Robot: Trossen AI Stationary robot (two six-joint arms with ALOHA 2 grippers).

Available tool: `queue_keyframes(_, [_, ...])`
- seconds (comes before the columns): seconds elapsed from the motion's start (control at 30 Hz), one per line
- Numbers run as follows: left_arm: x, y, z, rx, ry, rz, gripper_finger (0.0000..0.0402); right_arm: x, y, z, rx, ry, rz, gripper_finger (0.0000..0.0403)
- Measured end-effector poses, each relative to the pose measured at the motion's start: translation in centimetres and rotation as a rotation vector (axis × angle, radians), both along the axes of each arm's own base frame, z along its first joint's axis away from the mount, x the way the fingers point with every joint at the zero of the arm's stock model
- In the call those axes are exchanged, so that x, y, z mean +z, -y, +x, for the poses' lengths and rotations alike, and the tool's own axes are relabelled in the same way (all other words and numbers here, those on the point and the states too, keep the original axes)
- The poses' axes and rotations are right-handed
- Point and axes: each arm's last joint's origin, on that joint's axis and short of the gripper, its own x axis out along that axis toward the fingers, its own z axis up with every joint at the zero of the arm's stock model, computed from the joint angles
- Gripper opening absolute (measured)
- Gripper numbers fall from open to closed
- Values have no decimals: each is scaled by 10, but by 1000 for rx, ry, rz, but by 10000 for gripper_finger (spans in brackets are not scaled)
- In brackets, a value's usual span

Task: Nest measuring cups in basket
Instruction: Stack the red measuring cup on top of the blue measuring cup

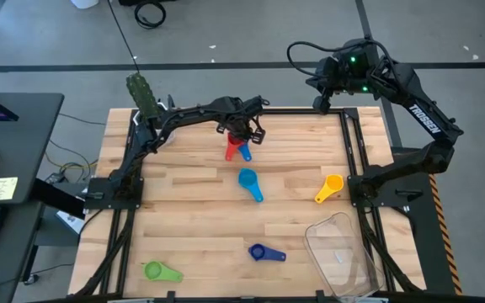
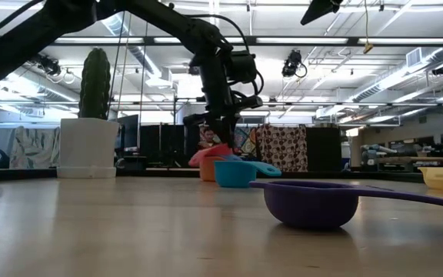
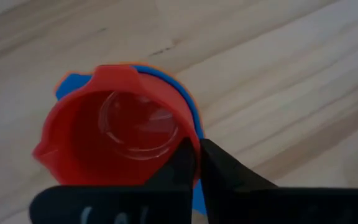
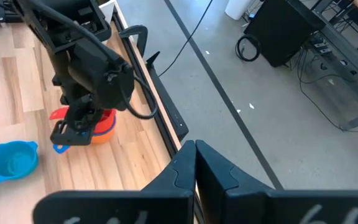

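Observation:
My left gripper (image 1: pixel 242 136) reaches to the far middle of the table and is shut on a red measuring cup (image 1: pixel 233 151). The red cup sits in a blue cup (image 3: pixel 188 106), which sits in an orange one (image 4: pixel 107 123). A light blue cup (image 1: pixel 248 182), a yellow cup (image 1: pixel 330 187), a dark blue cup (image 1: pixel 263 252) and a green cup (image 1: pixel 159 270) lie apart on the wood. The clear basket (image 1: pixel 341 251) stands at the near right corner. My right gripper (image 1: pixel 319 104) waits shut beyond the far right edge. My left gripper (image 3: pixel 197 163) pinches the red cup's rim wall (image 3: pixel 190 138), one finger (image 3: pixel 180 160) inside the cup and the other outside. It comes from above, pointing down. The red cup (image 2: pixel 208 155) looks slightly tilted on the orange one (image 2: pixel 206 171).
A white pot with a cactus (image 1: pixel 144 96) stands at the far left corner. The arm frames run along the left and right table edges. The dark blue cup lies in the near middle, between the green cup and the basket.

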Motion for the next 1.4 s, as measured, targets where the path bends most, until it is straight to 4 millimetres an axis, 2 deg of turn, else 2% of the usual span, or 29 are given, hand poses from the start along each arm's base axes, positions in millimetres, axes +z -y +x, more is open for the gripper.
queue_keyframes(0.3, [-1, -4, -5, 8, -10, -67, 15, 0, 0, 0, 0, -1, 1, 11])
queue_keyframes(0.57, [-1, -7, -6, 3, 11, -98, 54, 0, 0, 0, 0, -1, 1, 11])
queue_keyframes(0.77, [4, -5, -6, -40, 54, -137, 57, 0, 0, 0, -3, 2, 5, 12])
queue_keyframes(0.87, [13, -3, -8, -48, 65, -120, 52, 0, 0, 0, -23, 20, 30, 12])
queue_keyframes(1.0, [41, 0, -20, -70, 89, -80, 50, -3, 1, 1, -41, 37, 71, 12])
queue_keyframes(1.07, [56, 4, -31, -88, 64, -81, 50, -11, 4, 6, -61, 39, 130, 11])
queue_keyframes(1.17, [71, 12, -48, -98, -21, -84, 50, -33, 12, 18, -86, 4, 241, 9])
queue_keyframes(1.3, [78, 23, -64, -125, -167, -67, 49, -63, 23, 35, -95, -38, 338, 7])
queue_keyframes(1.4, [79, 27, -65, -157, -205, -46, 41, -85, 31, 49, -100, -45, 406, 6])
